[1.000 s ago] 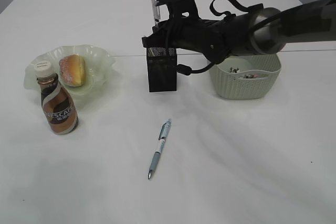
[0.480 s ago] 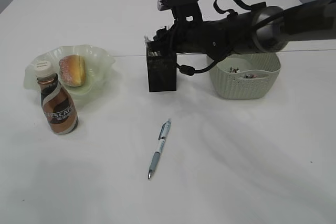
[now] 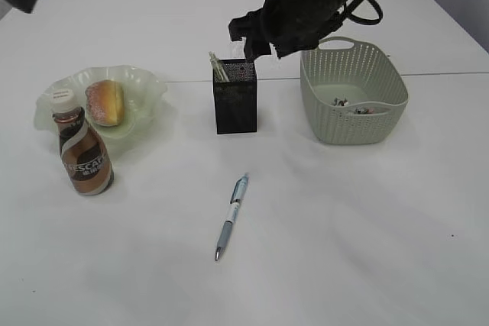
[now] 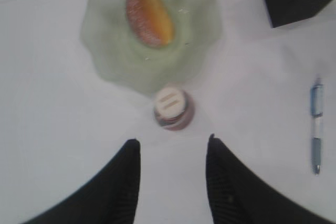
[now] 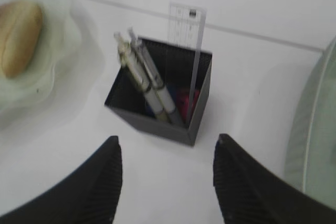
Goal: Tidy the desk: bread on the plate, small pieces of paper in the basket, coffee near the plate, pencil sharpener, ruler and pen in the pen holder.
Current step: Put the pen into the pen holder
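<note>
The pen (image 3: 231, 217) is the one thing left out of place: it lies flat on the bare table (image 3: 367, 250), well apart from everything, nearer the camera than the pen holder (image 3: 235, 97). In the right wrist view the holder (image 5: 163, 90) sits just ahead of and below the right gripper (image 5: 167, 179), and already has two pens, a clear ruler (image 5: 191, 51) leaning on its far wall, and something pink at the bottom, probably the sharpener. That gripper's jaws stand well apart and hold nothing; it hangs above and in front of the holder, with the basket (image 3: 353, 104) and its paper scraps on its right. The left gripper (image 4: 172, 156) is also half open and empty, hovering over the coffee bottle (image 4: 173, 109), which stands touching the plate (image 4: 105, 40) with the bread (image 4: 148, 13) on it; the pen lies off to its right. So the step in hand looks like the last one: fetching the pen. That calls for lowering onto it, jaws across the barrel, then tipping it upright over the holder's opening.
</note>
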